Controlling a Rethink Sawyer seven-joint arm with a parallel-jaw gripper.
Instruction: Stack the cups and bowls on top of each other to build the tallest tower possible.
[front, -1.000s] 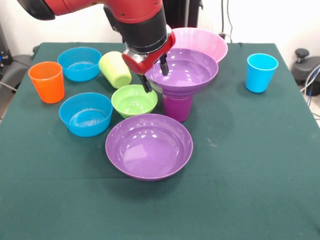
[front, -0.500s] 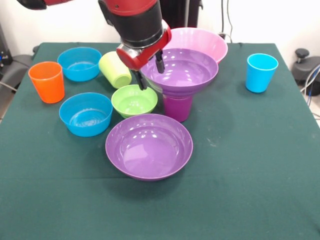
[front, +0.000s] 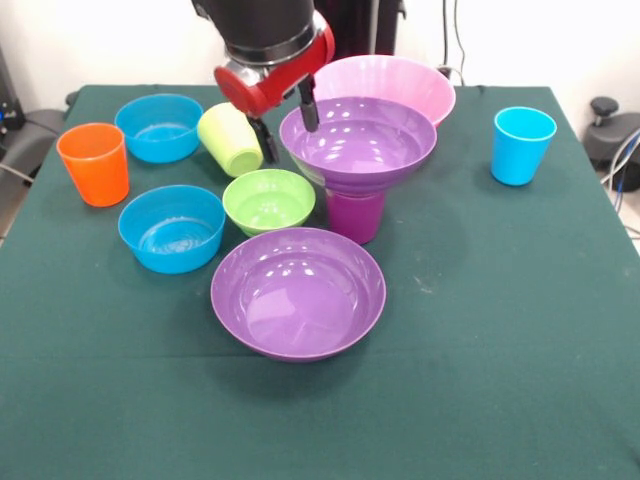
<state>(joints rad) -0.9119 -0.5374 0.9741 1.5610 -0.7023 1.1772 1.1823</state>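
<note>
Gripper (front: 285, 128): raised above the table, fingers spread apart, nothing held — it hangs between the lime green cup and the rim of the stacked purple bowl.

Tower (front: 357, 168): so far a purple cup (front: 356, 213) standing upright with a wide purple bowl (front: 358, 143) seated on its mouth. The bowl overhangs the cup all round, so it likely rests on the cup's rim alone and could tip if nudged.

Green bowl (front: 268, 200): on the cloth just beside the tower's base, below the gripper; judged the likely next piece, being small enough to nest in the wide bowl.

Second purple bowl (front: 298, 292): in front of the tower, on the table, unused.

Blue bowls: one at (front: 172, 228), one at (front: 159, 127), both on the cloth, apart from the tower.

Lime green cup (front: 231, 138): tilted or lying on its side, just beside the gripper.

Orange cup (front: 95, 163): upright, well apart from the tower.

Light blue cup (front: 522, 145): upright, alone at the opposite side.

Pink bowl (front: 395, 84): behind the tower, close to it.

Progress: early — two pieces stacked, eight loose.

Writing: none legible on any item or on the arm.
</note>
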